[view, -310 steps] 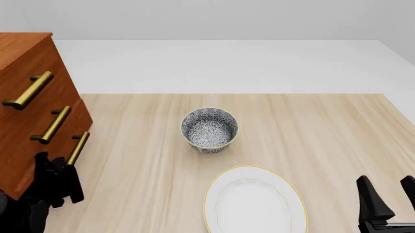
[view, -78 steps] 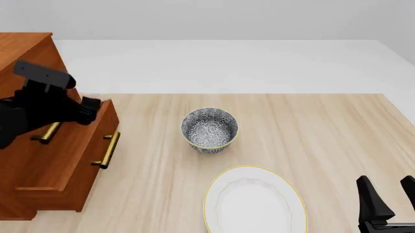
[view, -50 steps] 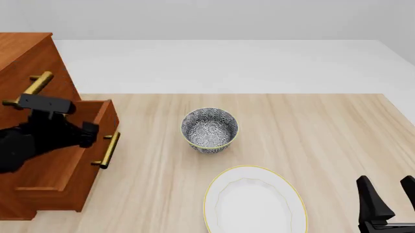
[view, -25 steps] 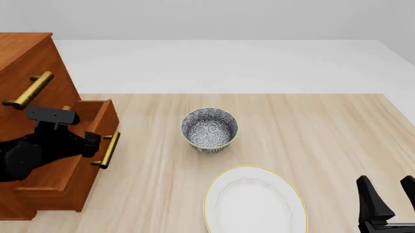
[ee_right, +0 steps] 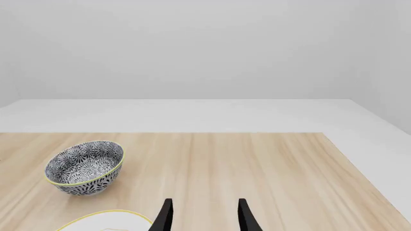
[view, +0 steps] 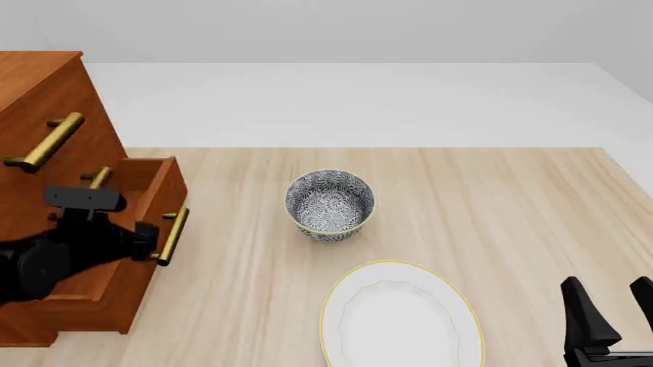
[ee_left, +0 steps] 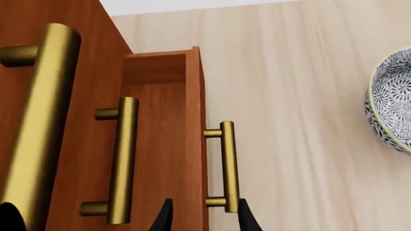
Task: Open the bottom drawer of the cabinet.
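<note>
The cabinet (view: 41, 99) stands at the table's left edge, and its bottom drawer (view: 143, 283) is pulled out toward the bowl. The drawer's brass handle (view: 171, 235) faces right. My left gripper (view: 153, 232) hovers at the near end of that handle. In the left wrist view the left gripper (ee_left: 204, 222) is open. Its fingertips straddle the drawer front (ee_left: 196, 106), with the handle's (ee_left: 226, 166) near post between them, close to one finger. My right gripper (view: 607, 284) rests open at the near right corner, holding nothing; the right wrist view also shows it (ee_right: 204, 211).
A patterned bowl (view: 329, 205) sits mid-table, right of the open drawer. A white yellow-rimmed plate (view: 401, 317) lies nearer, between the arms. The two upper drawers stay shut, their handles (view: 46, 141) sticking out above my left arm.
The drawer, shut 6.2 s ago, has stood pulled out since 1.6 s ago. Over the last second my left gripper has dropped from above the drawer to its handle's near end. The right arm is unmoved.
</note>
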